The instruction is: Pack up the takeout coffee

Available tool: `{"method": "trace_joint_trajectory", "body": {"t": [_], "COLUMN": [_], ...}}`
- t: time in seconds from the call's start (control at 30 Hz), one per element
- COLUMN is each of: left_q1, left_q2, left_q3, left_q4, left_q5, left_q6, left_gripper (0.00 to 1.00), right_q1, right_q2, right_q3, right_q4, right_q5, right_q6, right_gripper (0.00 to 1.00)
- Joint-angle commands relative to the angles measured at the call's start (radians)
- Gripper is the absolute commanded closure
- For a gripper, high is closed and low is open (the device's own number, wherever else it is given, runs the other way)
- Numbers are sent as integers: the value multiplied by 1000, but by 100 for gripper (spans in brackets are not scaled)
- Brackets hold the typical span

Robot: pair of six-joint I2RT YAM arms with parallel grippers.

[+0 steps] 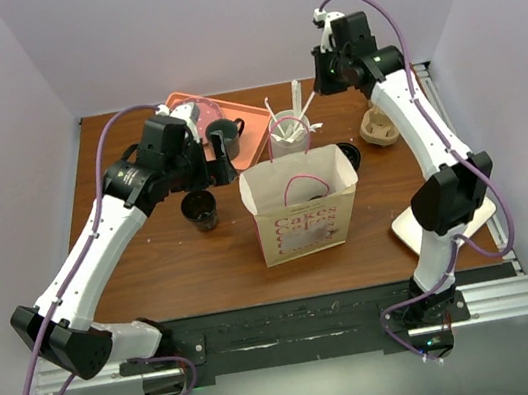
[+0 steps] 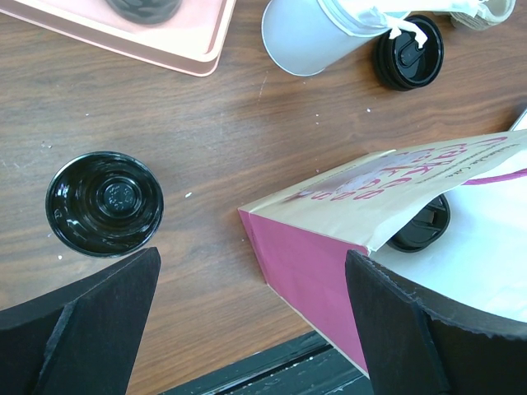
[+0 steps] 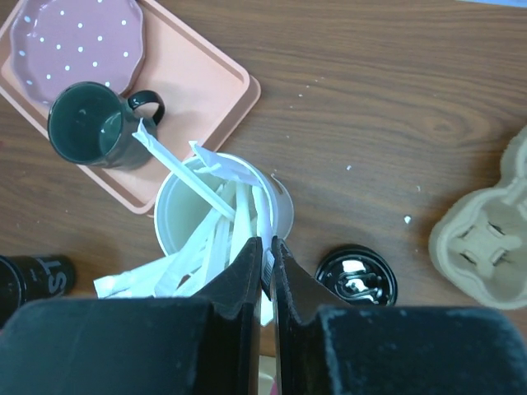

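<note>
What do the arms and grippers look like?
Left arm and right arm: white links, black joints, a purple cable looping along each. Left gripper and right gripper: matte black, two blunt wedge-shaped fingers.

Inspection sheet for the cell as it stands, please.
Surface: brown wood table, few white specks.
Job's things: lettered black cup stands left of paper bag, outside it; black lid lies loose.
Clutter: pink tray with dotted plate and dark mug; white cup of wrapped straws; cardboard carrier.
Claws: left claw open, above the gap between cup and bag; right claw shut on a wrapped straw.
Cables: purple cables along both arms.
Surroundings: pale walls.
</note>
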Motion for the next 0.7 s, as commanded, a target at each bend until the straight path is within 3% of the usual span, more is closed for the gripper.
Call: {"method": "trace_joint_trajectory", "body": {"t": [0.0,0.43,0.67], "left_q1": [4,5,5], "left_q2": [-13,-21,-21], "left_q3": [23,52,92], "left_q4": [15,13,-2], "left_q5": [32,52,45], "left_q6": [22,43,51], "left_gripper": [0,0,0], "right_q1": [0,-1,0], "right_q2": [-91,-232,-220], "right_q3": [91,14,215], "right_q4": [-93,-138,-245], "right_q5": [62,86,145], "right_q6": [-33,-26,-27], "right_gripper": [92,92,92]}}
